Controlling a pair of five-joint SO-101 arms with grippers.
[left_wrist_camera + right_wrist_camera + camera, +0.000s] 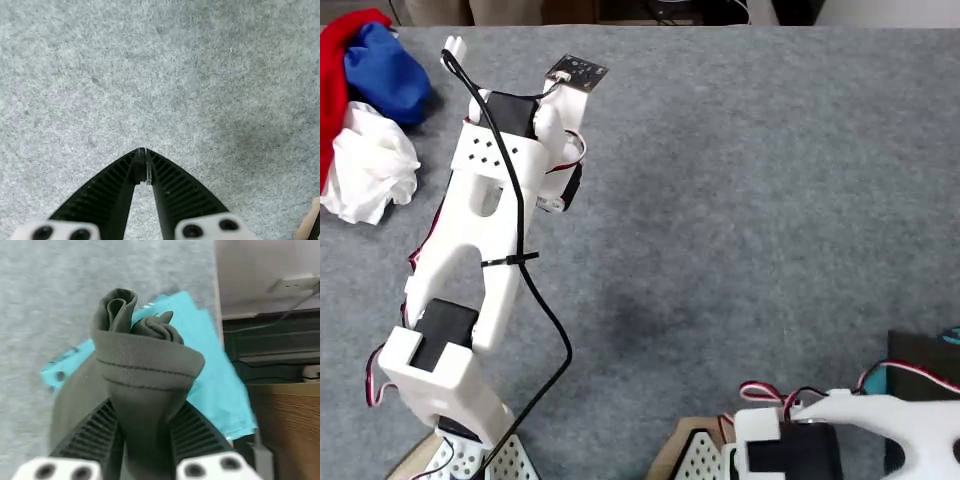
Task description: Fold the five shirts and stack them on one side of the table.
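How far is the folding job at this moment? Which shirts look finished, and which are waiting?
Possibly done: one teal shirt lies flat near the table edge. In hand: the right end effector is shut on a dark grey shirt, bunched above the teal one. Left: the red shirt, blue shirt and white shirt lie crumpled in a heap; the left end effector is shut, empty.

Red (332,70), blue (385,70), white (365,165) shirts heaped — grey shirt (145,365) over turquoise shirt (215,380)

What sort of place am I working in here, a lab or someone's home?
Likely an indoor lab or office bench: a grey felt-covered table, with a wall socket and wooden furniture beside it.
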